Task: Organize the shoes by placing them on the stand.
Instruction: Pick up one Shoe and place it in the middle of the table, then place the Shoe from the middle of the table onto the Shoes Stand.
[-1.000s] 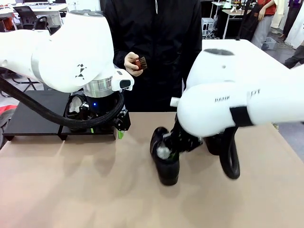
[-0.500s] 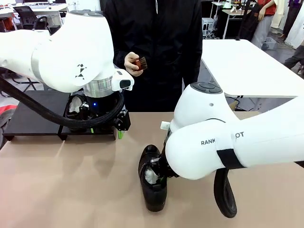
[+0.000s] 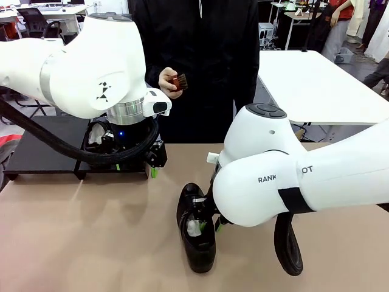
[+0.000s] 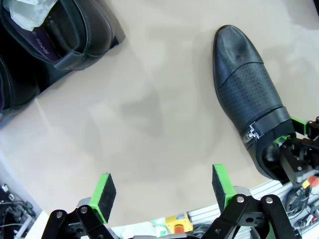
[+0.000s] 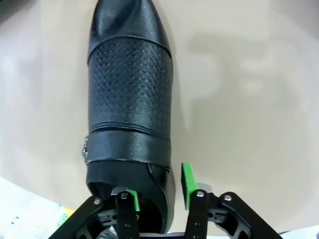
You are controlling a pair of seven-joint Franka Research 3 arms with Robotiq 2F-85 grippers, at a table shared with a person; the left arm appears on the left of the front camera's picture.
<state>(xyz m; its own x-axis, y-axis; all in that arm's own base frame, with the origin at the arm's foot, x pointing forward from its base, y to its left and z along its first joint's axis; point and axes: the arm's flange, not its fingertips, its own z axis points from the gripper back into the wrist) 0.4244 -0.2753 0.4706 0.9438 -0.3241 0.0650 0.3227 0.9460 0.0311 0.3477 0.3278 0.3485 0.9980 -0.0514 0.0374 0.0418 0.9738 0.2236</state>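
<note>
One black shoe [image 3: 197, 234] lies flat on the tan table, toe toward the far edge; it is also in the left wrist view [image 4: 251, 94] and the right wrist view [image 5: 129, 94]. My right gripper [image 5: 159, 191] straddles its right side wall, one pad inside the opening and one outside, a little apart from the leather. From the front the right gripper [image 3: 209, 222] sits low under its arm. My left gripper [image 4: 163, 186] hangs open over bare table by the stand [image 3: 42, 152]. Two more shoes [image 4: 75, 35] rest on the stand.
A person in a dark jacket stands at the far edge holding a small reddish-brown brush [image 3: 179, 81]. My left arm's black cable loops in front of the stand. Open tabletop [image 3: 91, 237] stretches at front left.
My right arm carried the shoe left and toward the near edge and set it flat on the table. Its jaws have loosened from the side wall. The left arm has not moved.
</note>
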